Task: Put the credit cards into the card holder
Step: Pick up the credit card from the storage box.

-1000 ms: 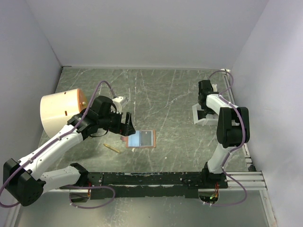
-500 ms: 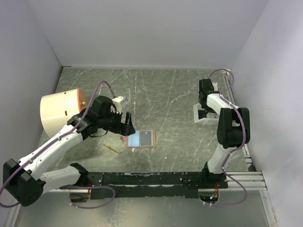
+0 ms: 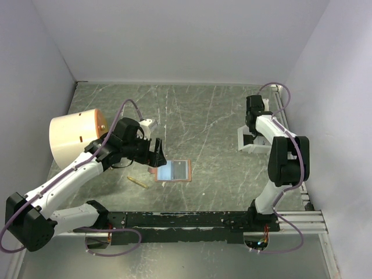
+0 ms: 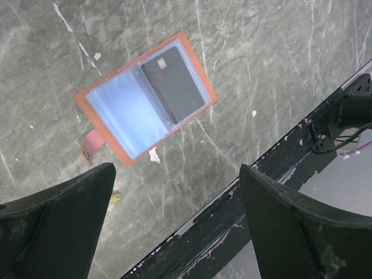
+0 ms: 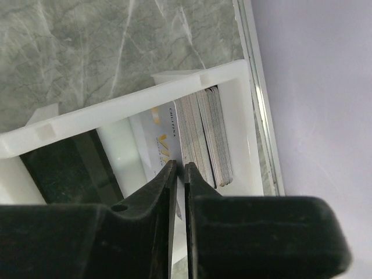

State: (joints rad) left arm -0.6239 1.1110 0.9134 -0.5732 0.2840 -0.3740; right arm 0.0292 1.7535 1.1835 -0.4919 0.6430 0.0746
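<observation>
My right arm has crept a little farther from the holder (image 4: 145,104) over the last second. Its claw (image 5: 177,168) is pinched to a sliver at the edge of the cards (image 5: 203,136) standing in the tray (image 5: 133,104), well right of the holder. I cannot tell if a card sits in that slit. My left claw (image 4: 177,171) has barely shifted: it hovers wide open and empty above the holder, which lies open on the table (image 4: 261,58) with one dark card (image 4: 174,84) pocketed. I judge a pull is coming, and nothing new is delivered yet.
</observation>
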